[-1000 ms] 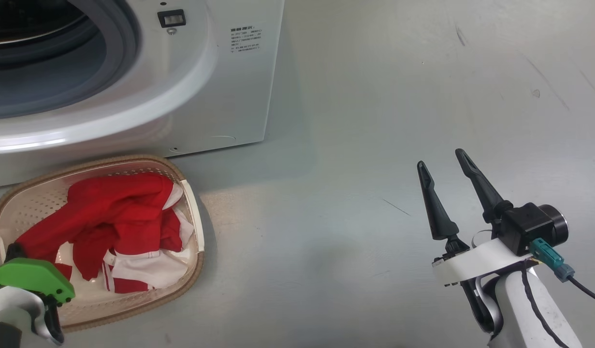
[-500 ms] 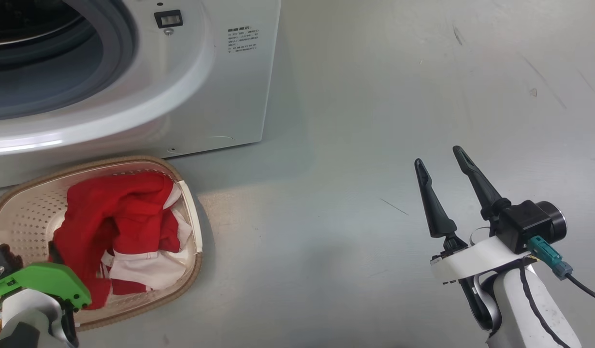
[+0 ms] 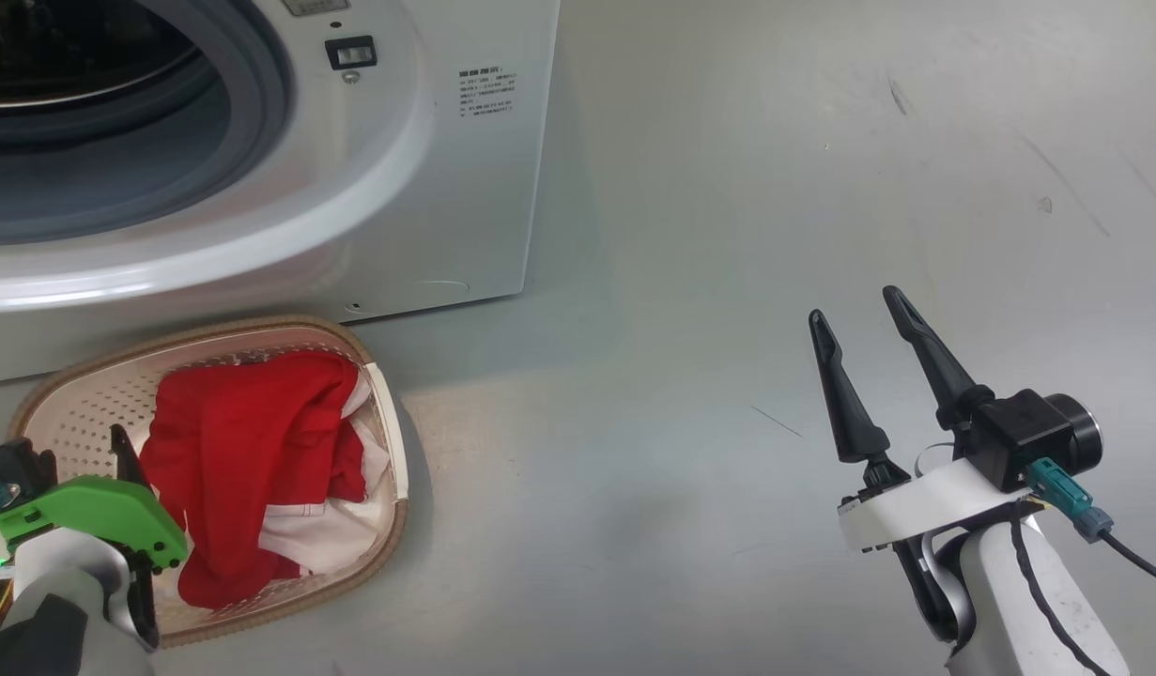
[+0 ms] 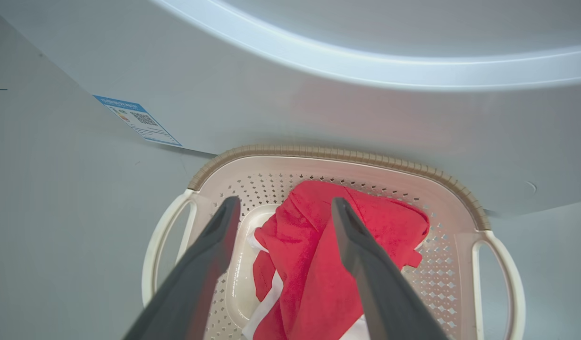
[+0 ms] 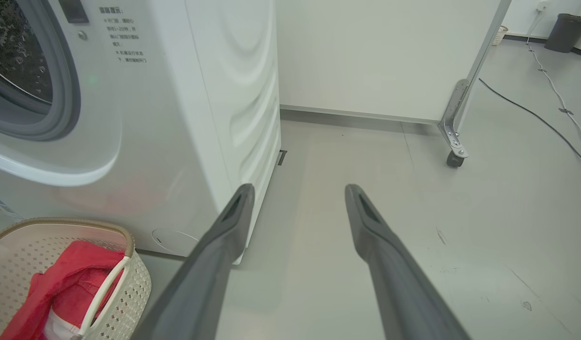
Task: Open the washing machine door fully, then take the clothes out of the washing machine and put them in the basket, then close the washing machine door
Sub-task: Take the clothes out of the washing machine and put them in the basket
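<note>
The washing machine [image 3: 427, 188] stood with its round porthole uncovered, the grey gasket [image 3: 258, 122] and the steel drum [image 5: 16, 52] open to the head and right wrist views. A small dark latch slot [image 3: 350, 53] sat on the white front beside the gasket, with a block of printed text [image 3: 485, 89] to its right. A blue label [image 4: 137, 120] was stuck low on the front panel.

The cream basket [image 3: 221, 330] sat on the grey floor [image 3: 681, 469], just in front of the machine and below the porthole's lower rim. The red clothes [image 3: 249, 441] lay heaped inside it, their white trim showing at the bottom of the pile, and none of the cloth hung over the brown rim.

The left gripper [image 4: 285, 202] hung over the basket, its fingers [image 4: 214, 255] spread apart and released. The red cloth lay below and between them, pinched by neither. Whether one finger brushed the fabric could not be told.

The right gripper [image 3: 853, 306] was held above bare floor, well apart from the basket and to the right of the machine. Its fingers [image 5: 224, 245] were likewise spread wide, with nothing between them.

Beyond, a white partition on a caster [image 5: 455, 158] stood behind the machine. A cable [image 5: 531, 113] ran across the floor toward a dark bin [image 5: 566, 30].
</note>
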Controlling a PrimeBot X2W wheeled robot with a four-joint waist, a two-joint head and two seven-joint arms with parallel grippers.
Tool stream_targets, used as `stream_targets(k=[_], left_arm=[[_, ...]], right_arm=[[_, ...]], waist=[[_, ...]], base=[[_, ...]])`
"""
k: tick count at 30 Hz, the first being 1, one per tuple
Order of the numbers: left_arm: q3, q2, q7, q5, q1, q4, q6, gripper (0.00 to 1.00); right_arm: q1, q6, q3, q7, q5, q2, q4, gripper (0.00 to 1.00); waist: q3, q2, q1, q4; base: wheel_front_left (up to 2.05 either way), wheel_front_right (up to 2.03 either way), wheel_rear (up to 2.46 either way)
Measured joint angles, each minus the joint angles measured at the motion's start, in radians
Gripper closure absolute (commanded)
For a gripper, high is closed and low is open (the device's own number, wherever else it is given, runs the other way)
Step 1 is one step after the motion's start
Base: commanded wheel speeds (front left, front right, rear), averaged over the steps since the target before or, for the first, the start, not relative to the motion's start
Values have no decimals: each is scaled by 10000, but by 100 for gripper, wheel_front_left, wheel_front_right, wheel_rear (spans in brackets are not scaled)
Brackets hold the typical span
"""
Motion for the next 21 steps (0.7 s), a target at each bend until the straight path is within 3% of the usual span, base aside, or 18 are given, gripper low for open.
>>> stream_targets(k=[8, 21], left_arm=[[-272, -105, -61, 351, -10, -493, -372, 0], [-865, -548, -65, 1085, 110, -3216, -1325, 0]], right_arm=[[-15, 33, -33, 0, 21, 38, 144, 0], [66, 54, -403, 0, 144, 59, 433, 0]], waist=[[-486, 0, 0, 217], [-1818, 0, 0, 782]], base=[[0, 0, 0], [0, 0, 0]])
